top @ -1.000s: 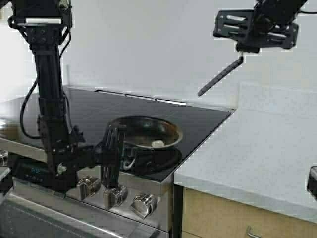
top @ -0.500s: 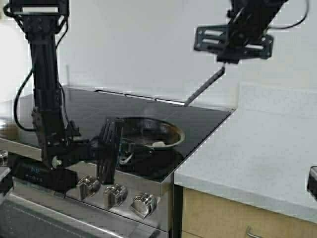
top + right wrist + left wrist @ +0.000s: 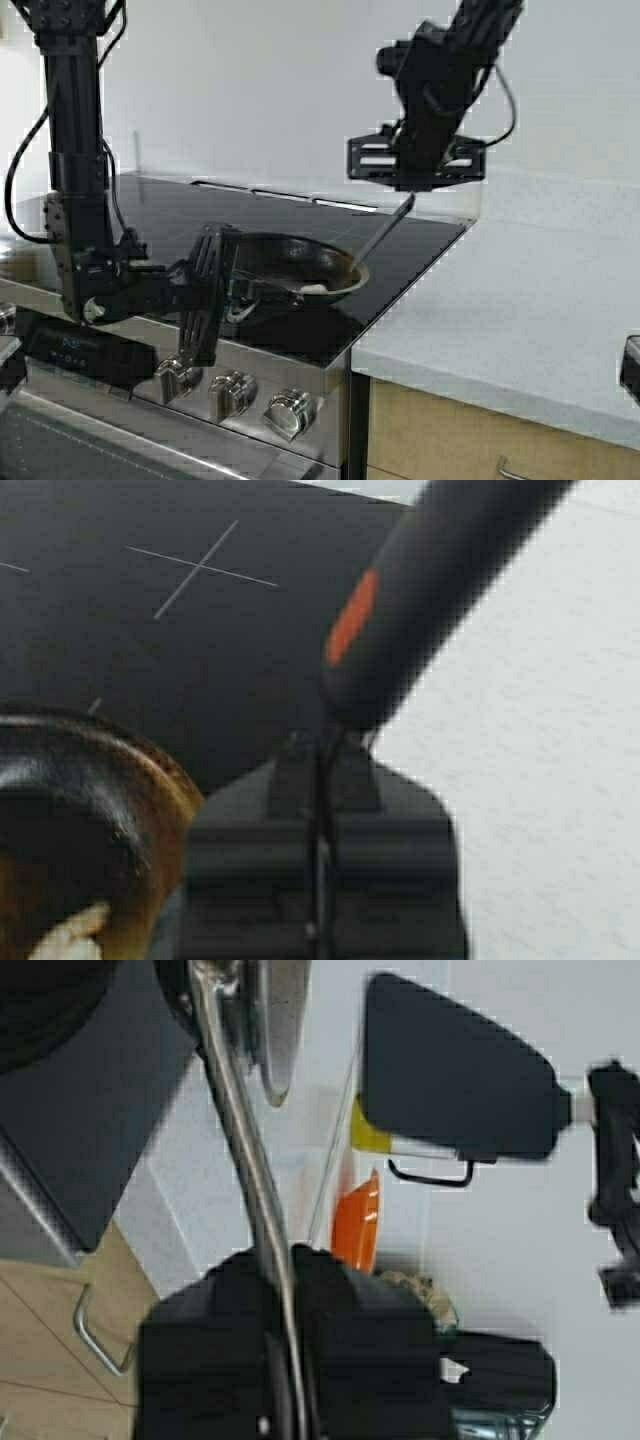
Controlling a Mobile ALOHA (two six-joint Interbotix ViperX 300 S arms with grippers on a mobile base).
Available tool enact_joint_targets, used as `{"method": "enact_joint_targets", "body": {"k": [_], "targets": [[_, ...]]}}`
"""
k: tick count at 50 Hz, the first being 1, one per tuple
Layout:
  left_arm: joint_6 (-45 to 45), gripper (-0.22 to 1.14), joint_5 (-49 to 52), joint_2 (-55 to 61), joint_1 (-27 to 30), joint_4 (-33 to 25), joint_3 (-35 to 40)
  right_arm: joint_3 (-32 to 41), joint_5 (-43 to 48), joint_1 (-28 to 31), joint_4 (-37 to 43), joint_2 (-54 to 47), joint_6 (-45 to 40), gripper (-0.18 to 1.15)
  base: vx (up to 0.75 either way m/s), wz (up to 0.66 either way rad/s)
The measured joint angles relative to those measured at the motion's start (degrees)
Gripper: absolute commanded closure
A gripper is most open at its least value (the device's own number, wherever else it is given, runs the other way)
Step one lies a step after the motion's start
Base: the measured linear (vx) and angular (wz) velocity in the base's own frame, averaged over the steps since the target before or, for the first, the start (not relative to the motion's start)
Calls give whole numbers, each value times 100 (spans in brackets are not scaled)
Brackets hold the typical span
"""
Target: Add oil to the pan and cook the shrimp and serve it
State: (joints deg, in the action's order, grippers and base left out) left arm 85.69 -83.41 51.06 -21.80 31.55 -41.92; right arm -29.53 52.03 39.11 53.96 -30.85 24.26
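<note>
The pan [image 3: 290, 262] sits on the black cooktop [image 3: 150, 215], dark inside with a steel rim. My left gripper [image 3: 213, 292] is shut on its steel handle [image 3: 245, 1150]. The shrimp [image 3: 316, 291], a small pale piece, lies by the pan's near right rim and also shows as the shrimp [image 3: 68, 940] in the right wrist view. Above and right of the pan, my right gripper [image 3: 415, 172] is shut on a dark spatula [image 3: 385, 235] that slants down to the pan's right rim. The oil [image 3: 368, 1132] shows as a yellow patch behind a dark blade.
Steel knobs [image 3: 232, 392] line the stove front below the pan. A white counter [image 3: 520, 310] adjoins the cooktop on the right, over wooden cabinets [image 3: 450, 440]. An orange bowl [image 3: 360, 1222] appears in the left wrist view.
My right arm has swung down and left with the spatula, bringing its tip from high above the back of the cooktop to the pan's right rim. The left gripper has shifted slightly left, still holding the handle.
</note>
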Motion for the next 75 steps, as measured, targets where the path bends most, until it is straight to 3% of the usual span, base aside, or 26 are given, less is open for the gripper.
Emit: {"method": "enact_joint_targets", "body": {"k": [17,46,66,75], "targets": [[-9,89,334,-290,0,0,-141,853,0,26,-9,-853,316,89,0,0],[-9,89,563,-439,-44,-255,-149,-26,0,923,-220,-870,26,89,0,0],[-9,89,598,-439,-53,-255,-149,-185,211,1090,167,-879,0,89,0,0],[-18,89,606,-466,-62,-246,-149,9,404,879,308,-879,18,89,0,0]]}}
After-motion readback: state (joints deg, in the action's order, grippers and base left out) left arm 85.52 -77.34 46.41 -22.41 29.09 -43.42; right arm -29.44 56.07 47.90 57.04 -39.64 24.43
